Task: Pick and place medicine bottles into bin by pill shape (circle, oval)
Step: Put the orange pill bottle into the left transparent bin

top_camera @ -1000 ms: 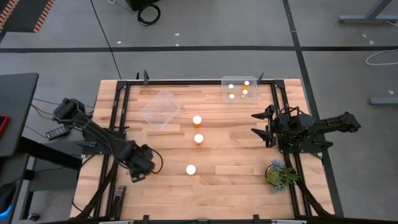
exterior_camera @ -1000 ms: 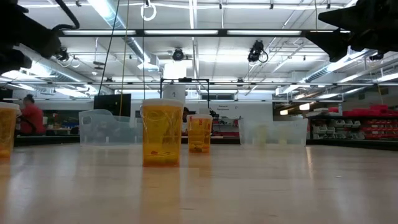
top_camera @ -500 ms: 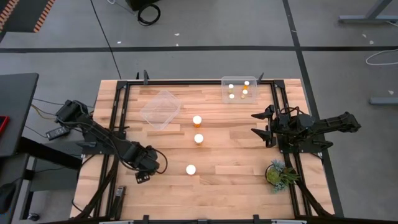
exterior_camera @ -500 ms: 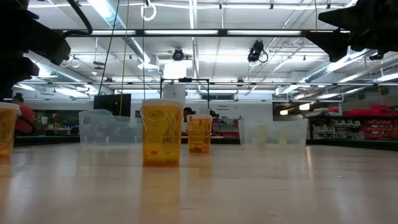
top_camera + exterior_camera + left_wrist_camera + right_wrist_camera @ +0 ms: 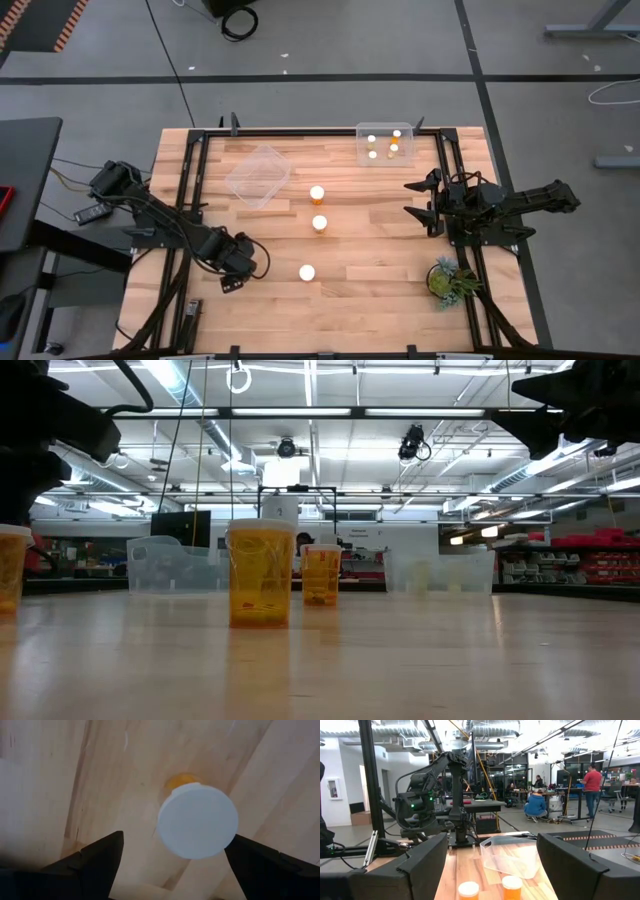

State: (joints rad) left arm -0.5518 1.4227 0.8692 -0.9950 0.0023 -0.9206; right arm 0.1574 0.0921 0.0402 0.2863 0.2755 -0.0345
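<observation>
Three orange bottles with white caps stand on their bases on the wooden table: one far (image 5: 317,192), one in the middle (image 5: 320,223), one near (image 5: 307,271). My left gripper (image 5: 232,270) is open, left of the near bottle and above the table. In its wrist view the open gripper (image 5: 172,875) looks down on that bottle's white cap (image 5: 197,820), which lies ahead of the fingers. My right gripper (image 5: 424,204) waits open at the table's right side, with nothing between its fingers in its wrist view (image 5: 490,880). The low view shows the bottles (image 5: 261,573) upright.
A clear bin (image 5: 385,145) at the far right holds several bottles. An empty clear bin (image 5: 258,175) stands far left of centre. A small green potted plant (image 5: 447,278) sits near the right edge. A black frame (image 5: 195,190) runs along the table's sides.
My left gripper has moved a little toward the table's right, toward the near bottle. The bottles stand where they were.
</observation>
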